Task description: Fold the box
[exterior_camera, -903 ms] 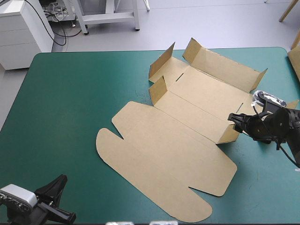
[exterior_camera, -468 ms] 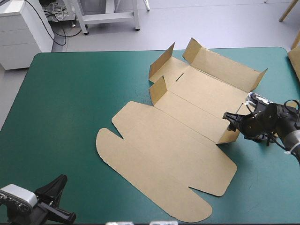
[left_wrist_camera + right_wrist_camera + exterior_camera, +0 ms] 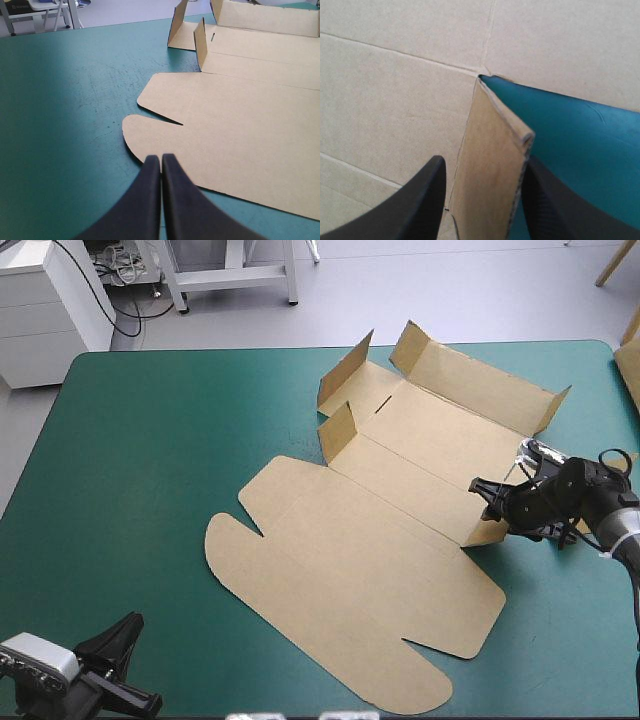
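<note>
While the box (image 3: 380,540) lies opened out on the teal-green cover (image 3: 150,460), right of the table's middle, I see its broad lid panel flat, reaching toward the near edge with the rounded tabs at the near left. The far part has walls raised: a long one along the far side and short flaps standing at the left corners. On the box's right side a small flap (image 3: 488,531) stands up, and my right gripper (image 3: 487,498) is on it. From the right wrist its black fingers are spread, one on each side of that flap (image 3: 490,175), not clamped onto it. My left gripper (image 3: 133,620) sits at the table's near left corner, well apart from the box, fingers pressed together into one point (image 3: 161,159). Another edge of brown board (image 3: 630,368) shows at the table's far right.
</note>
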`<move>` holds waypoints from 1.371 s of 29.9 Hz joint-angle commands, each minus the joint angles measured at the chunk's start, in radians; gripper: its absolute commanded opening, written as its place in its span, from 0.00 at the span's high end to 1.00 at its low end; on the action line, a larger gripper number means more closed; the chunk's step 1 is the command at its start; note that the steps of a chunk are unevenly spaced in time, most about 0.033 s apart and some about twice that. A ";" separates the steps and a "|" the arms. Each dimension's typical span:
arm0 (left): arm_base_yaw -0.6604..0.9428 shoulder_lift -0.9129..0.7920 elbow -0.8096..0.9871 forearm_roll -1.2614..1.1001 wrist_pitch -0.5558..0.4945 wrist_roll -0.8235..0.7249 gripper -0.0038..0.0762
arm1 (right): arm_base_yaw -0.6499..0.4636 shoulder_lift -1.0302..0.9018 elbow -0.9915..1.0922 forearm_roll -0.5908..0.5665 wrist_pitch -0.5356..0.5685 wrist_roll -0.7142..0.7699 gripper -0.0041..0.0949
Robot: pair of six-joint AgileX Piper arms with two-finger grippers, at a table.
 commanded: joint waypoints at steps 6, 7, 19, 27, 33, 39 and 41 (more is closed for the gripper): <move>0.000 -0.009 -0.023 -0.019 -0.075 -0.001 0.96 | 0.002 0.006 -0.021 0.034 0.019 -0.046 0.55; 0.000 -0.009 -0.023 -0.019 -0.075 -0.001 0.96 | 0.002 0.012 -0.021 0.037 0.027 -0.053 0.57; 0.000 -0.009 -0.023 -0.017 -0.075 0.001 0.96 | 0.002 0.036 -0.022 0.033 0.010 -0.109 0.97; 0.000 -0.009 -0.023 -0.017 -0.075 0.001 0.96 | 0.002 0.040 -0.063 -0.060 0.085 -0.241 0.97; 0.000 -0.009 -0.023 -0.017 -0.075 0.001 0.96 | 0.002 0.099 -0.241 -0.245 0.269 -0.298 0.97; 0.000 -0.009 -0.023 -0.017 -0.075 0.001 0.96 | 0.003 0.213 -0.477 -0.264 0.377 -0.423 0.97; 0.000 -0.009 -0.023 -0.017 -0.075 0.001 0.96 | 0.011 0.264 -0.564 -0.287 0.414 -0.465 0.97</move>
